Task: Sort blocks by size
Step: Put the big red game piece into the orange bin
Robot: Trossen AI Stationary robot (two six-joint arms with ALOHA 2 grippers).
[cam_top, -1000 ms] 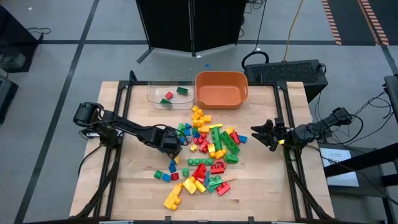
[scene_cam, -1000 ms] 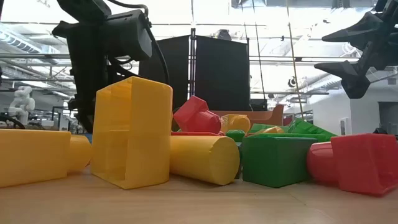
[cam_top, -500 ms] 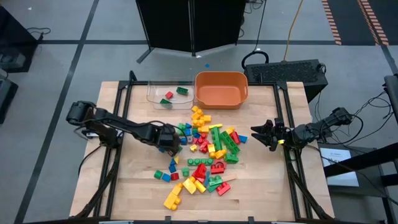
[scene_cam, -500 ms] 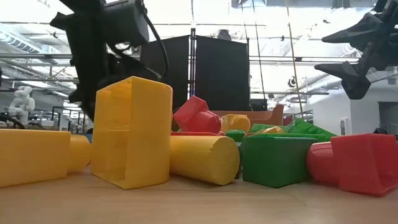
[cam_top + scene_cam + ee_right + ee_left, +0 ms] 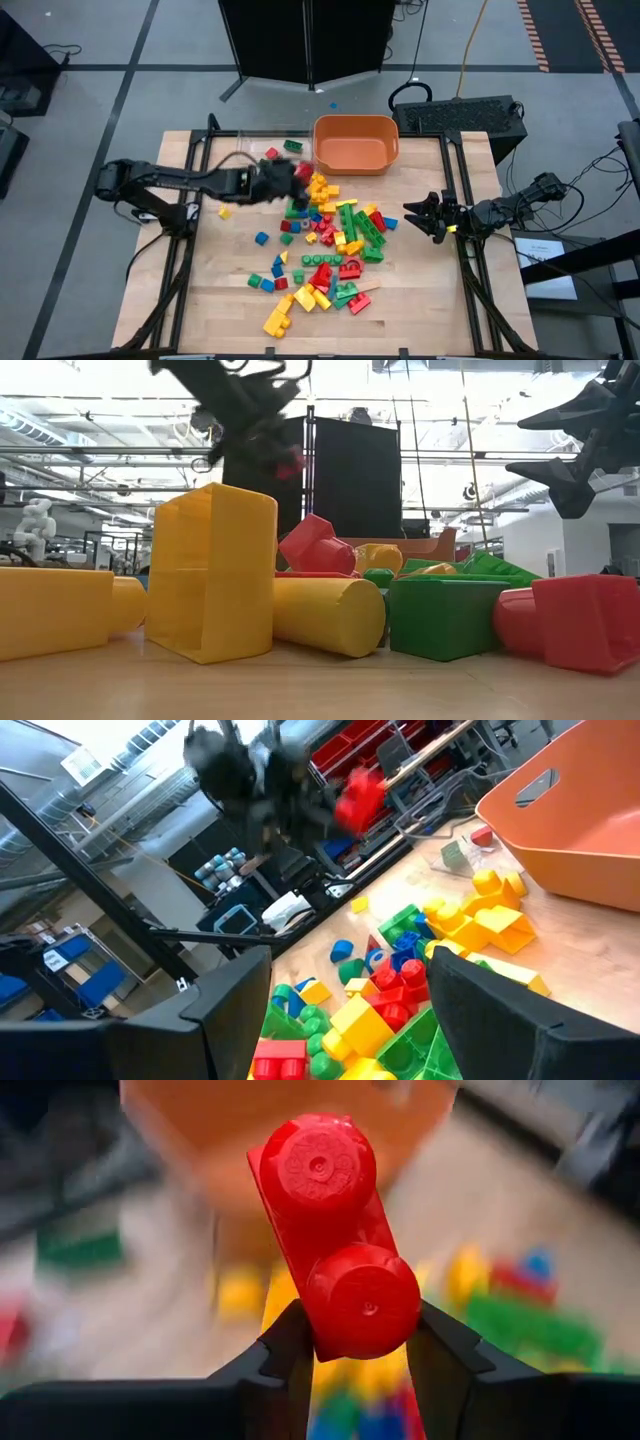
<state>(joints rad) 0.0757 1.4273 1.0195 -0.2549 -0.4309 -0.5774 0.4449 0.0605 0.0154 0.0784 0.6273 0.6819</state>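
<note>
**Red brick held aloft near the orange tub**

The wooden counter (image 5: 220, 300) carries everything, and the orange tub (image 5: 356, 143) at its far edge serves as the landmark. Just to the tub's left lies a clear tray (image 5: 262, 150) with a green piece in it. The main heap of blocks (image 5: 335, 235), in red, yellow, green and blue, spreads across the middle of the counter on the near side of the tub, with a few strays to the heap's left and big yellow bricks (image 5: 280, 315) at the near end.

The left arm reaches across toward the tub's near left corner. Its pincer (image 5: 290, 174) is clamped on a red brick (image 5: 335, 1235) with two round studs, gripped by its lower end and lifted clear of the heap.

The right pincer (image 5: 418, 214) hovers well to the right of the heap, near the counter's right edge, with its fingers spread wide and nothing between them.
</note>
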